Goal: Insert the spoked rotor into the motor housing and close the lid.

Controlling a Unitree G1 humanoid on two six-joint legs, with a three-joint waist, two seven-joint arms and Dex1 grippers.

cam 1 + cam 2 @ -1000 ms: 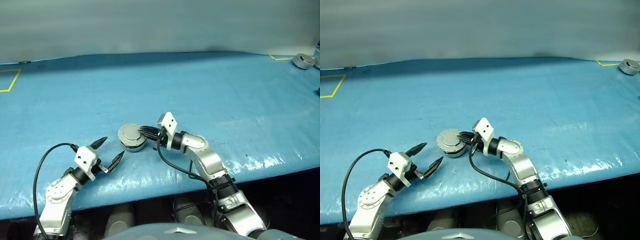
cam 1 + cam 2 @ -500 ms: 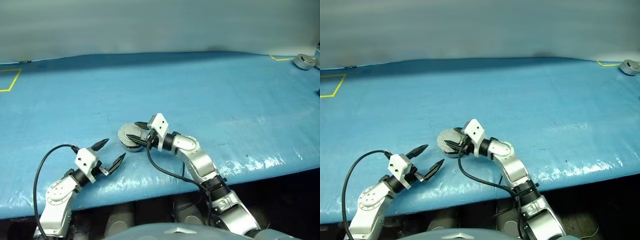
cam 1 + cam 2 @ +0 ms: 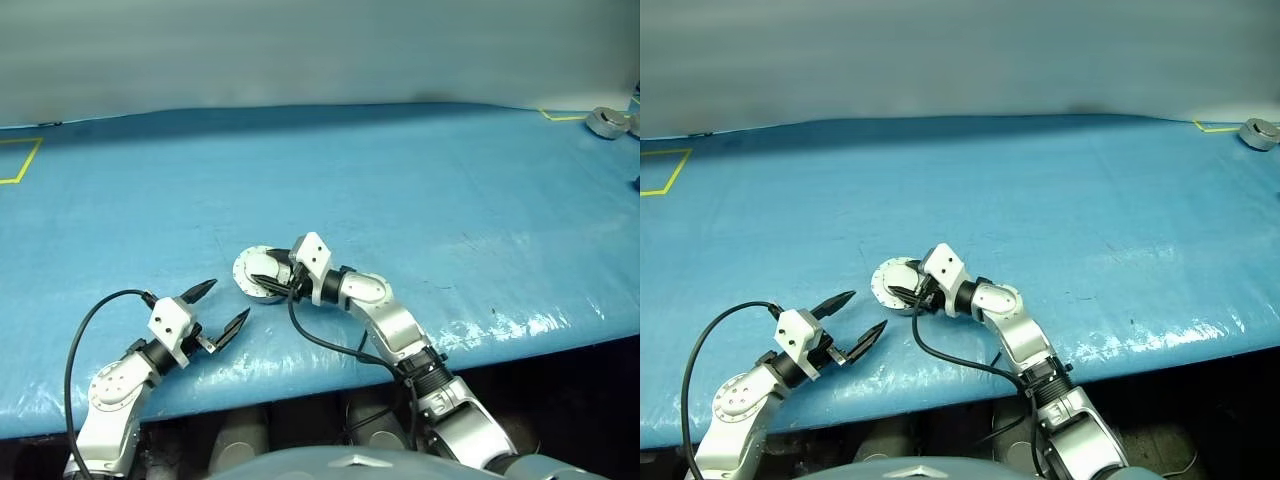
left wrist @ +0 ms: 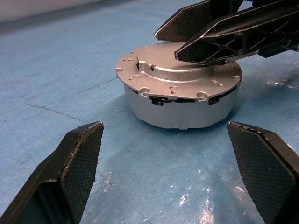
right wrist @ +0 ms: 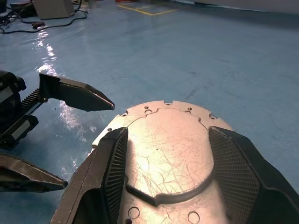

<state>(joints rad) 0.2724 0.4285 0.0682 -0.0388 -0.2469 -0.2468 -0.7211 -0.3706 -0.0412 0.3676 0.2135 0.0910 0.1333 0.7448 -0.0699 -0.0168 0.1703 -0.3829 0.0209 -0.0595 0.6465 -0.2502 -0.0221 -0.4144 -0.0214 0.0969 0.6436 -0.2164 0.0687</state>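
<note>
The motor housing [image 3: 262, 293] is a squat silver drum on the blue table, near the front edge. Its lid [image 4: 159, 70], a silver plate with small holes and a raised middle, lies flat on top. My right gripper [image 3: 260, 266] reaches in from the right, level over the lid. It is open, and its fingers [image 5: 112, 177] straddle the raised middle [image 5: 163, 140]. My left gripper [image 3: 229, 298] stands open just in front and to the left of the housing, pointing at its side wall [image 4: 180, 109] without touching it. The spoked rotor is out of view.
A grey round part [image 3: 608, 121] lies by yellow tape at the far right corner. More yellow tape [image 3: 18, 160] marks the far left. The table's front edge [image 3: 300, 375] runs close by on the near side of both grippers. A black cable [image 3: 85, 320] loops off my left arm.
My right gripper has slid left from the housing's right side to over its lid, and its fingers have spread. The left gripper has kept still.
</note>
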